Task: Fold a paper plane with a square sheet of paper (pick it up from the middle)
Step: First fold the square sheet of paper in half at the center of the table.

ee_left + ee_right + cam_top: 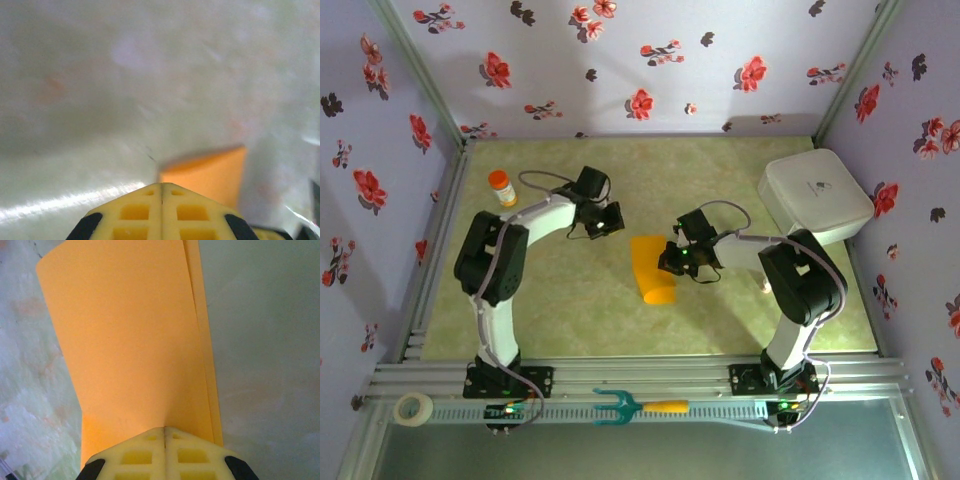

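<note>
We press on the thin orange-yellow square sheet of paper (125, 340) with our closed right gripper (165, 430), and its length runs toward 12 o'clock. Our left gripper (161, 186), closed on nothing, sits farther off.

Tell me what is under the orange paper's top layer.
A lower layer of the square sheet of paper shows as a strip along the top layer's one edge, with the green table beyond. The rest of that lower layer, and the table beneath it, are covered.
</note>
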`<state>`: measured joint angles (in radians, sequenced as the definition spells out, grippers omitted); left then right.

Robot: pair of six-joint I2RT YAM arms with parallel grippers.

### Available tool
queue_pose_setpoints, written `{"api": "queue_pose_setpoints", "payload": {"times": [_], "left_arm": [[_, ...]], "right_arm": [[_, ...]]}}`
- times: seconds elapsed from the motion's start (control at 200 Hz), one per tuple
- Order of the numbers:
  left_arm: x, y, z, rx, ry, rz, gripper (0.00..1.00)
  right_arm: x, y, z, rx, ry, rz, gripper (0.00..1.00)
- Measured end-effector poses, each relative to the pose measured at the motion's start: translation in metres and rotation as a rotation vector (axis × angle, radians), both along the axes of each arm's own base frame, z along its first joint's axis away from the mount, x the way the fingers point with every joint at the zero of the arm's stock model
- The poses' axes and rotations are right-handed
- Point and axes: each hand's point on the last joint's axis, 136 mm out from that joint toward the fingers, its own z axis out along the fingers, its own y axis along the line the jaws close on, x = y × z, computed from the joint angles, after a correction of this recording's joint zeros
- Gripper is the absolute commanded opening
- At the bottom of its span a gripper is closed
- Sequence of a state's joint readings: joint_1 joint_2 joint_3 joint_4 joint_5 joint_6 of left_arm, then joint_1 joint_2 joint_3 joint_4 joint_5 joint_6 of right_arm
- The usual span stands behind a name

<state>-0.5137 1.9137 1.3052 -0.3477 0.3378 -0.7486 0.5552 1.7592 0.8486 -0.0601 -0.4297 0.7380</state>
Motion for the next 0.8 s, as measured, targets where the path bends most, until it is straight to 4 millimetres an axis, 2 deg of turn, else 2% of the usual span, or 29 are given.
{"api": "queue_pose_setpoints", "payload": {"times": [0.075,0.145,0.235,0.325,0.455,0.8], "left_arm": [[-0.020,-0.016,0.016,-0.052,-0.024,-0.052,0.00],[-0.039,-0.030,0.020,-0.104,-0.022,-0.090,0.00],[-0.062,-0.045,0.010,-0.149,0.019,-0.124,0.00],[-0.080,-0.052,0.000,-0.168,0.062,-0.140,0.00],[-0.092,-0.058,-0.006,-0.203,0.083,-0.157,0.00],[-0.108,-0.050,-0.034,-0.198,0.139,-0.162,0.00]], "right_arm": [[0.000,0.000,0.000,0.000,-0.001,-0.003,0.00],[0.000,-0.001,0.000,-0.003,-0.005,-0.005,0.00],[0.000,-0.001,0.000,-0.006,-0.007,-0.006,0.00],[0.000,-0.001,0.000,-0.006,-0.008,-0.006,0.00],[0.000,-0.001,0.000,-0.005,-0.009,-0.007,0.00],[0.000,-0.001,0.000,-0.004,-0.011,-0.007,0.00]]}}
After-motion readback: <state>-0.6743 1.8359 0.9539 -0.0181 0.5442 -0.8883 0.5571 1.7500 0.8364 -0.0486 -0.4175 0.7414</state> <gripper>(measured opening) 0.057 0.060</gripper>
